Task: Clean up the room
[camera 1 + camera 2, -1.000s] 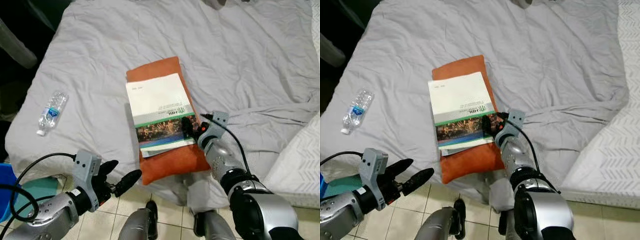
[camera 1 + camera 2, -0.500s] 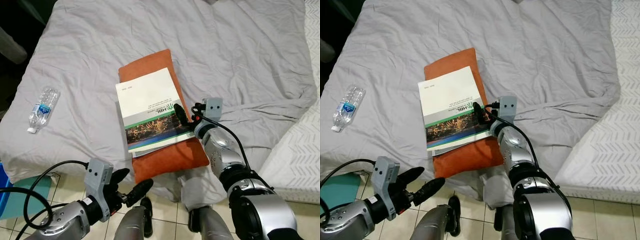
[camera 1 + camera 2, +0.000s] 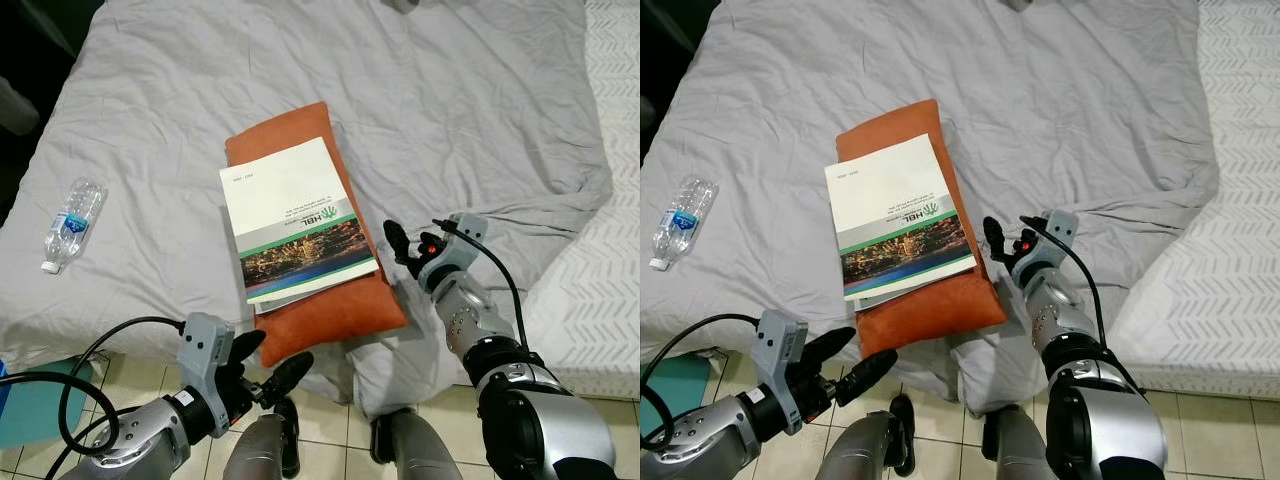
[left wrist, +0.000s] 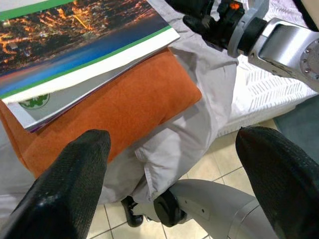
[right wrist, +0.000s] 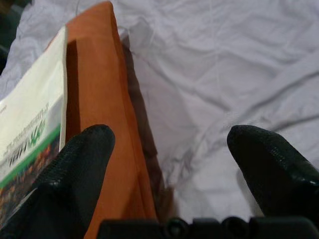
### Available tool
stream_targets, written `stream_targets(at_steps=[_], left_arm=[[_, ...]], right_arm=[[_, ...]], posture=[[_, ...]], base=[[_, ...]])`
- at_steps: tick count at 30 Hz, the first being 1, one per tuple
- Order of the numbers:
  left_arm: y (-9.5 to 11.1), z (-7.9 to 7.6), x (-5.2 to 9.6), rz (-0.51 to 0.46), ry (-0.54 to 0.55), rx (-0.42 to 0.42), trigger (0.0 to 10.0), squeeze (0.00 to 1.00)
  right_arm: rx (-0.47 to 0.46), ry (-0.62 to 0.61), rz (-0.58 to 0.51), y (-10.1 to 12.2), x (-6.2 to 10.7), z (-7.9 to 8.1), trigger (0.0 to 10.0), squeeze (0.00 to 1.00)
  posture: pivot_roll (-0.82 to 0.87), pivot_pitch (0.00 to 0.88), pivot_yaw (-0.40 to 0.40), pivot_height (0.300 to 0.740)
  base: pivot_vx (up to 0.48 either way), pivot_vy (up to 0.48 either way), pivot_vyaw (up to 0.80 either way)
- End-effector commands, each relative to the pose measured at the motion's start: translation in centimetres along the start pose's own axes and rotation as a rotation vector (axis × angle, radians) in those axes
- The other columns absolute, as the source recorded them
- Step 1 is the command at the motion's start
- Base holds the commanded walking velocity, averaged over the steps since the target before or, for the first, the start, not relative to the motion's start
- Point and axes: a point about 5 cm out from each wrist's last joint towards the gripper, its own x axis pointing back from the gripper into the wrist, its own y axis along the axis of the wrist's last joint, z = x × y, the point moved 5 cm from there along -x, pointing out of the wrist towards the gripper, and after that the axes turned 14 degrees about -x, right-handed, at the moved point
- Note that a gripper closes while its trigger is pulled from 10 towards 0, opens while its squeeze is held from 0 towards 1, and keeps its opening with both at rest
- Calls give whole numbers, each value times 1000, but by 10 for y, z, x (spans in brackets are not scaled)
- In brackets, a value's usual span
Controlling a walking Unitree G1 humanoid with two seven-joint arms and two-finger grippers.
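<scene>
Right end effector (image 3: pixel 398 243): fingers spread apart, grasping nothing; positioned over the grey sheet just beside the right edge of the orange cushion, apart from it.
Left end effector (image 3: pixel 268 362): fingers spread apart, grasping nothing; held low at the near edge of the bed, over the tiled floor (image 3: pixel 330 450), below the cushion's near corner.
Orange cushion (image 3: pixel 340 315): lies flat on the bed, near its front edge, long side running away from the robot.
Books (image 3: pixel 296 222): a small stack rests on top of the cushion; the top cover is white with a green band and a night city photo.
Water bottle (image 3: pixel 67 223): lies on its side on the sheet, well apart to the left of the cushion.
Bed (image 3: pixel 480 110): covered by a wrinkled grey sheet.
</scene>
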Motion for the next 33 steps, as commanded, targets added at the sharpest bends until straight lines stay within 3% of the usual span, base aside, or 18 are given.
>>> stream_targets(at_steps=[1, 14, 18, 19, 20, 21, 22, 33], left_arm=[[-10, 1, 3, 34, 9, 15, 10000, 0], [-8, 2, 0, 17, 15, 6, 10000, 0], [-8, 0, -1, 15, 11, 2, 10000, 0], [-8, 0, -2, 14, 10, 2, 10000, 0], [-7, 0, -2, 13, 10, 2, 10000, 0], [-7, 0, -2, 13, 10, 2, 10000, 0], [-8, -1, -3, 13, 9, 1, 10000, 0], [-10, -2, -6, 9, 15, -5, 10000, 0]], right_arm=[[1, -12, 78, -21, 5, -7, 10000, 0], [-3, 72, 124, -27, 1, 10, 10000, 0], [2, 103, 192, -45, 2, 17, 10000, 0], [7, 107, 208, -49, 3, 18, 9255, 0], [16, 105, 223, -53, 3, 18, 6549, 0], [16, 105, 223, -53, 3, 18, 6549, 0], [20, 108, 242, -58, 4, 19, 0, 0], [31, 119, 245, -58, 2, 26, 0, 0]], posture=[[212, 358, 66, 740], [207, 353, 59, 740], [205, 363, 57, 740], [205, 363, 57, 740], [204, 362, 53, 740], [204, 362, 53, 740], [205, 362, 50, 740], [209, 334, 29, 740]], base=[[0, 0, 0], [0, 0, 0], [0, 0, 0], [0, 0, 0], [0, 0, 0], [0, 0, 0], [0, 0, 0], [0, 0, 0]])
